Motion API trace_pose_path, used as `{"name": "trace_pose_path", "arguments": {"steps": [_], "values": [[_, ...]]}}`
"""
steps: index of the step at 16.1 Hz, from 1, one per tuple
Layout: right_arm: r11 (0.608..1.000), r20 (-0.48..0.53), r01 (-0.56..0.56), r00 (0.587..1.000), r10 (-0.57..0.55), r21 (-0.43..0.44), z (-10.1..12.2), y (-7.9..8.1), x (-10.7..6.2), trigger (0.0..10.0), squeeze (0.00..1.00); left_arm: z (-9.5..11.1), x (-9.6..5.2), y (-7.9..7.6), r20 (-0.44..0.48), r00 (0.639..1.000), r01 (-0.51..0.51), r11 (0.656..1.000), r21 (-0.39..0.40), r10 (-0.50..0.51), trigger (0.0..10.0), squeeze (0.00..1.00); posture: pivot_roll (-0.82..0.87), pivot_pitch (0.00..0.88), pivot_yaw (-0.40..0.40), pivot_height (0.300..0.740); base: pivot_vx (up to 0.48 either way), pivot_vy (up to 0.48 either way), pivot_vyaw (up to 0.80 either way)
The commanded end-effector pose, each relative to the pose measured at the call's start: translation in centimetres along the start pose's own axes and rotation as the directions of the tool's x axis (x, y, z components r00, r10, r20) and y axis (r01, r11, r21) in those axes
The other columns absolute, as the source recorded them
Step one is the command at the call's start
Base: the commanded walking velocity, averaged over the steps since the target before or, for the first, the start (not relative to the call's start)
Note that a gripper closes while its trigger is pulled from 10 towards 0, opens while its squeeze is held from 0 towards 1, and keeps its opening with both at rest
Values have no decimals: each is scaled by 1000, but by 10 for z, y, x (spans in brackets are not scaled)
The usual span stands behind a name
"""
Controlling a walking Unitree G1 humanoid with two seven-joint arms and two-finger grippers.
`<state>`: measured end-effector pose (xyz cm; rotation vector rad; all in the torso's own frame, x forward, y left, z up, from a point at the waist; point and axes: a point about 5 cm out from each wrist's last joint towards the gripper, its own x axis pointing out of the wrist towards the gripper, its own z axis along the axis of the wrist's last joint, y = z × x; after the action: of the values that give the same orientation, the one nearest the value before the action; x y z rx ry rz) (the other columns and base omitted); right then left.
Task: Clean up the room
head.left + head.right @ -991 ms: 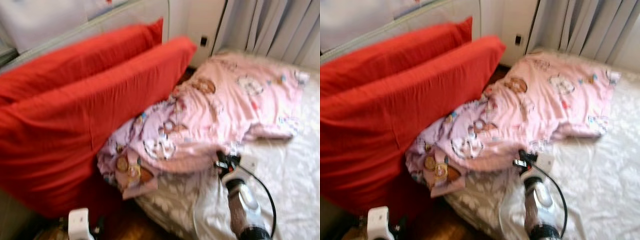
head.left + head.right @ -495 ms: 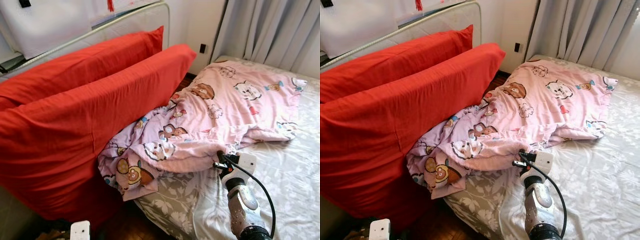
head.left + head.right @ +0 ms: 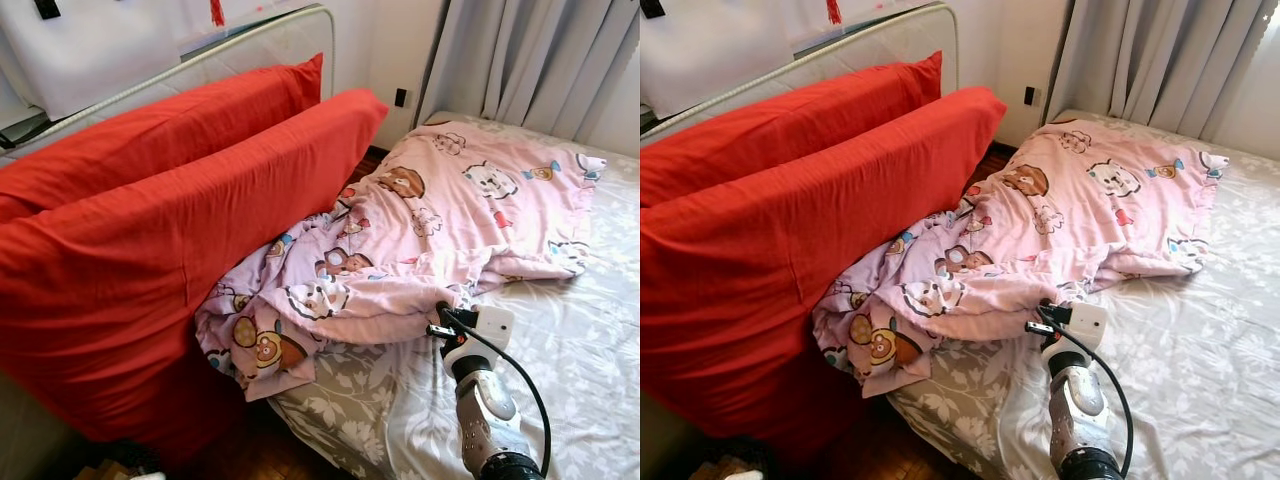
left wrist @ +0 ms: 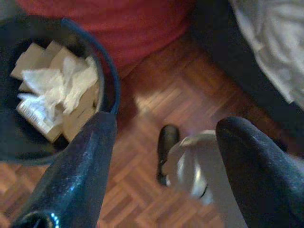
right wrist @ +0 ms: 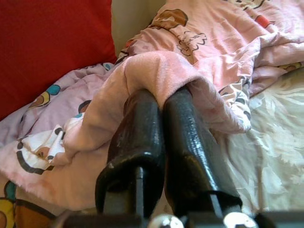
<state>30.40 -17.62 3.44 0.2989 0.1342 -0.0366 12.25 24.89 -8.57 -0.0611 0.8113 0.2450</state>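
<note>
— Bed point(image 3: 560, 350) under it, right claw point(image 5: 159, 102) pinching the pink blanket point(image 3: 450, 220) fold at its tips?
— Yes; left claw point(image 4: 161, 142) spread, above the floor. Thin pinch: a tug could slip.

**Bright bed, dim floor**

The head views are sharp and evenly lit, with soft daylight over the curtain point(image 3: 560, 60) and sheet point(image 3: 580, 350), and deep shade under the red pillows point(image 3: 150, 250). The right wrist view is bright, its fingers point(image 5: 142, 137) slightly soft up close. The left wrist view is dim and blurred: fingers point(image 4: 80, 171) smeared, bin point(image 4: 57, 95) beyond them hazy, a pale glare on the floor point(image 4: 156, 99) between them.
</note>
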Motion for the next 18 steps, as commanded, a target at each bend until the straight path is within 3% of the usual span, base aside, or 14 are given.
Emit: {"name": "trace_pose_path", "arguments": {"steps": [1, 6, 14, 18], "values": [[1000, 16, 0, 1000, 0, -18, 2, 1, 0, 10000, 0, -10, -5, 8, -49, 999, -15, 1000, -6, 15, 10000, 0, 26, 98, -13, 740, 0, 0, 0], [999, 29, 31, 999, -30, -25, 3, -3, -1, 10000, 0, -18, -7, 8, -89, 996, -20, 1000, -5, 19, 10000, 0, 24, 94, -5, 740, 0, 0, 0], [998, 44, 54, 998, -53, -39, 6, -5, 0, 10000, 0, -22, -6, -13, -86, 996, 24, 1000, 20, -22, 10000, 0, 23, 70, 14, 740, 0, 0, 0], [997, 32, 56, 998, -55, -52, 2, -3, -1, 10000, 0, -17, -4, -10, -71, 997, 29, 999, 37, -26, 10000, 0, 27, 54, 21, 740, -61, 0, 0]]}}
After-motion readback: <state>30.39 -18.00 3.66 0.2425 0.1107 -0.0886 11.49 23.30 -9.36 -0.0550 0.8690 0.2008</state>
